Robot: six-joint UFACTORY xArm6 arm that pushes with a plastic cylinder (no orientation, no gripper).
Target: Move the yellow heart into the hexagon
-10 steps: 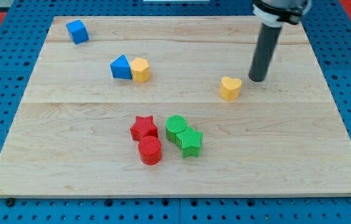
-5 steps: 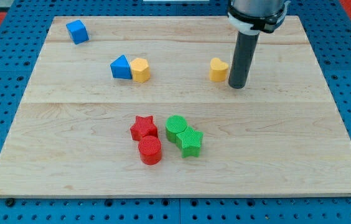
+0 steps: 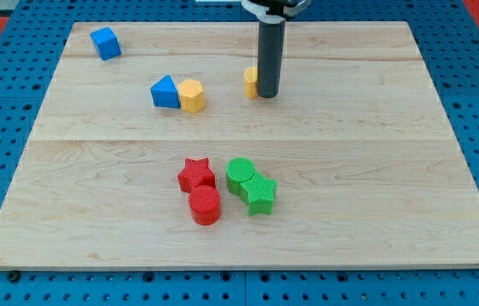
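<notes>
The yellow heart (image 3: 250, 82) sits in the upper middle of the wooden board, partly hidden behind my rod. My tip (image 3: 267, 94) touches the heart's right side. The yellow hexagon (image 3: 192, 96) lies to the heart's left, a short gap away, with a blue triangle (image 3: 165, 92) touching its left side.
A blue cube (image 3: 104, 42) sits near the board's top left corner. Lower in the middle lie a red star (image 3: 196, 174), a red cylinder (image 3: 205, 205), a green cylinder (image 3: 240, 174) and a green star (image 3: 259, 194), close together.
My tip has moved left and slightly up, pushing the yellow heart leftward across the board toward the yellow hexagon. The other blocks have not moved.
</notes>
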